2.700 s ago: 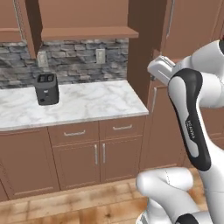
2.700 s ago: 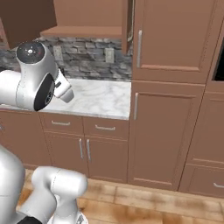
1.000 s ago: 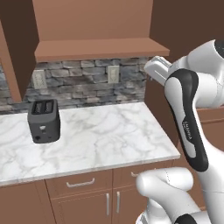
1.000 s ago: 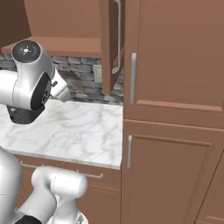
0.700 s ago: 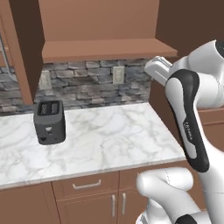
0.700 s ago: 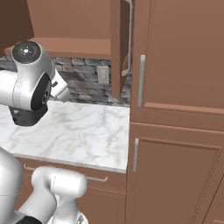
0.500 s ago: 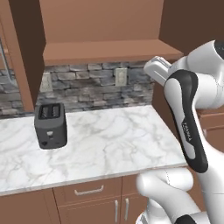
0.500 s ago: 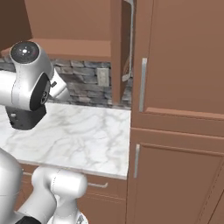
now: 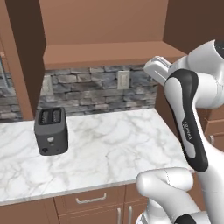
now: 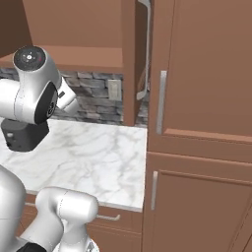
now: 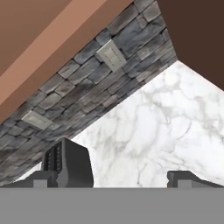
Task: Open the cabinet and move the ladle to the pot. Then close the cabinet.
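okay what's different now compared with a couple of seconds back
The base has driven closer to the counter, so both base views shifted: the toaster and stone backsplash loom larger and the low drawers have nearly left the picture. Nothing was taken hold of or let go. The claw stays open and empty, arm raised as before; the toaster hasn't moved.

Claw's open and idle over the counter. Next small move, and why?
Probably raise the claw toward the cabinet's silver bar handle. The claw is open and holds nothing, facing the toaster and stone wall, and neither ladle nor pot can be seen on the counter.
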